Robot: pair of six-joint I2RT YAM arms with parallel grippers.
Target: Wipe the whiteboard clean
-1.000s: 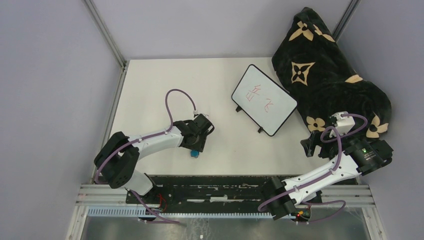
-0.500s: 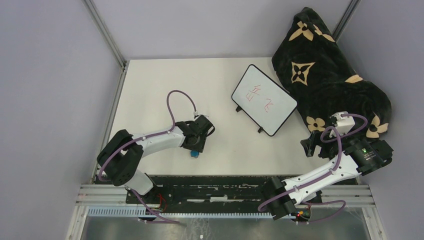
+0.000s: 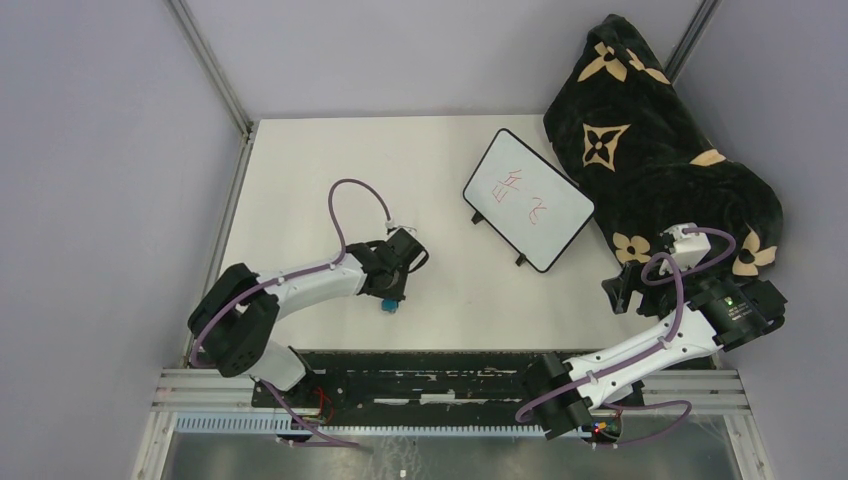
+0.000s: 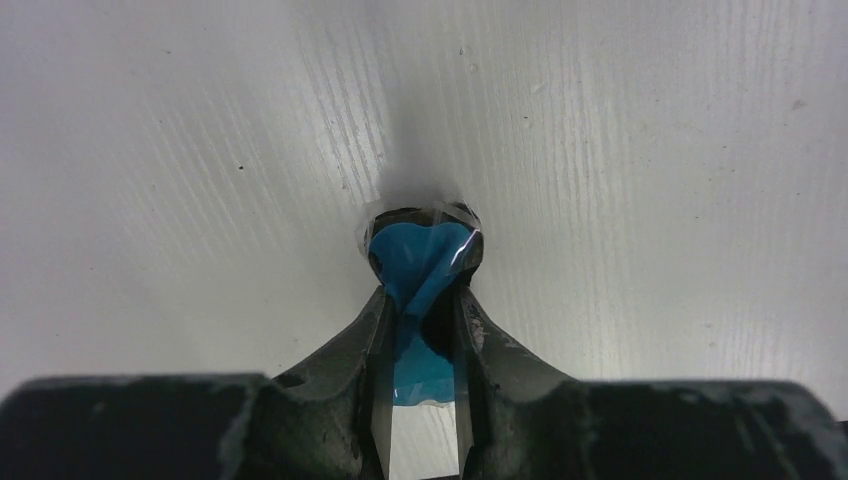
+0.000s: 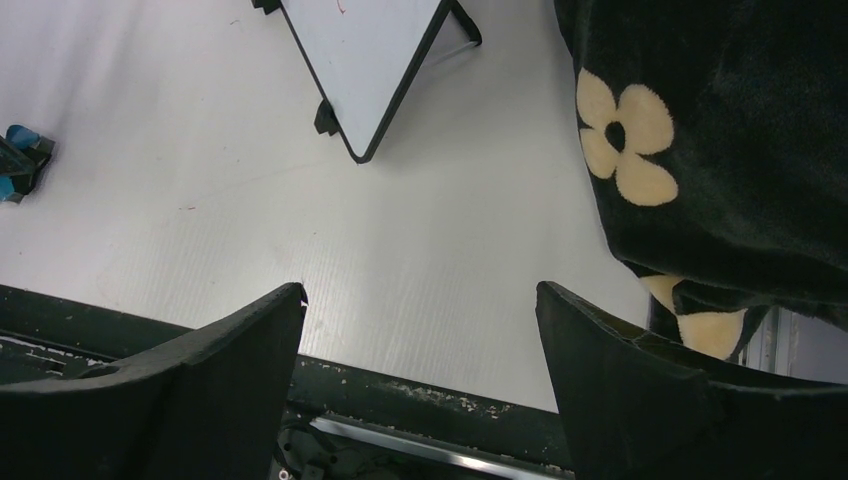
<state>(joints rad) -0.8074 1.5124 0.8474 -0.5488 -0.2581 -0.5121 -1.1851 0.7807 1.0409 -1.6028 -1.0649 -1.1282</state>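
The whiteboard point(image 3: 528, 200) lies tilted on the table at the back right, with red scribbles on it; its near corner shows in the right wrist view point(image 5: 360, 60). My left gripper point(image 3: 389, 297) points down at the table's middle left, shut on a small blue eraser point(image 3: 386, 309). In the left wrist view the gripper point(image 4: 420, 297) pinches the blue eraser point(image 4: 420, 255), which rests on the table. My right gripper point(image 3: 618, 290) is open and empty near the front right edge, its jaws wide apart point(image 5: 420, 300).
A black blanket with tan flowers point(image 3: 650, 150) is heaped at the back right, beside the whiteboard, and shows in the right wrist view point(image 5: 720, 130). The black front rail point(image 3: 450, 365) runs along the table's near edge. The blue eraser shows at far left point(image 5: 15, 160) in the right wrist view.
The left arm has shifted only very slightly; its gripper has just closed on the blue eraser at the same spot. The right arm has not moved.
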